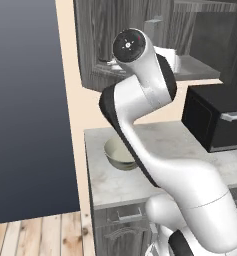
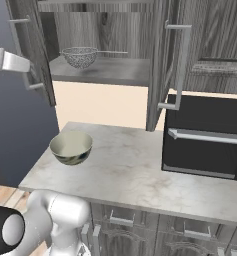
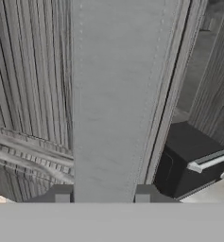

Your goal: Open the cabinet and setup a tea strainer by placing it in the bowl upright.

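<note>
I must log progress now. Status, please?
Fingers astride the door handle, grip unclear. Cabinet open, tea strainer on its shelf, bowl empty on the counter. Nothing in the way.

Both base views share the bowl (image 1: 119, 155); hand view seemingly hugs a handle (image 3: 118, 99).

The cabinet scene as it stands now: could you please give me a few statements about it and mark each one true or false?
1. The tea strainer sits on a shelf inside the cabinet. True.
2. The bowl already holds the strainer. False: the bowl is empty, and the strainer is up on the shelf.
3. The bowl stands on the marble counter, near its left end in the right base view. True.
4. The cabinet doors are both shut. False: they stand open, showing the shelf.
5. A black microwave-like box lies on the floor. False: it stands on the counter, to the right of the bowl.
</note>
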